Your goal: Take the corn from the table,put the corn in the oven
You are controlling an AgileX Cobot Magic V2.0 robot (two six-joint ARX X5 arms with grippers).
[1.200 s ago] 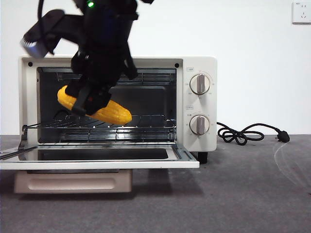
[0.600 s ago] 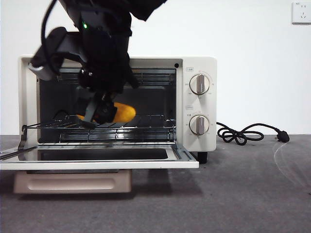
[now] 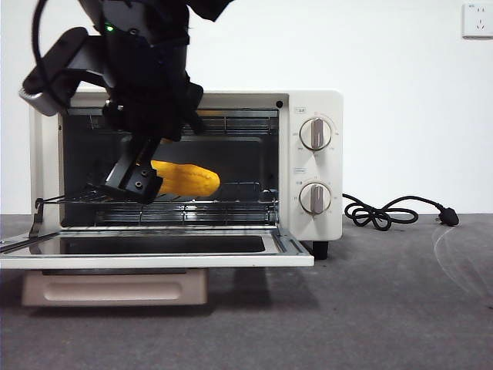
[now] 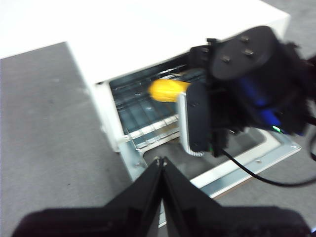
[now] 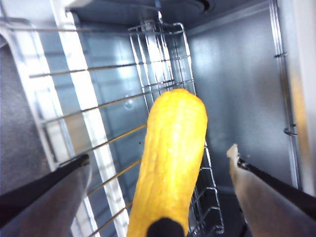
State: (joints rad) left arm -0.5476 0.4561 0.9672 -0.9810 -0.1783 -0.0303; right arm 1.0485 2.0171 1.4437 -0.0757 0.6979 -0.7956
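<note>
Corn [image 3: 185,179] lay inside the oven [image 3: 312,166] in the front view, on the wire rack [image 3: 231,202] and almost level, its rounded end toward the knobs [image 3: 316,133]. The right pincer [image 3: 139,181] reached in from above at the other end of the cob, big and dark. The oven door [image 3: 154,248] was folded down flat. The oven stood on the dark grey, slightly mottled bench [image 3: 385,308]. A black cord [image 3: 385,212] lay curled on the bench beside the oven. Behind was a plain white wall [image 3: 400,62] with a socket [image 3: 477,19] near the top corner.

From the left wrist, the left pincer [image 4: 161,163] had its two black jaws pressed together with nothing between them, above the grey bench [image 4: 44,113] near the corner of the open door [image 4: 247,165]. The other arm [image 4: 247,84] stood before the oven opening, and the yellow corn [image 4: 168,90] showed on the rack behind it. This picture was blurred.

From the right wrist, the corn [image 5: 173,158] rested on the rack wires [image 5: 98,106]. The right pincer [image 5: 160,165] had its jaws spread wide, one on each side of the cob and apart from it, so it gripped nothing. The metal walls [image 5: 237,89] of the oven were grey and shiny.
</note>
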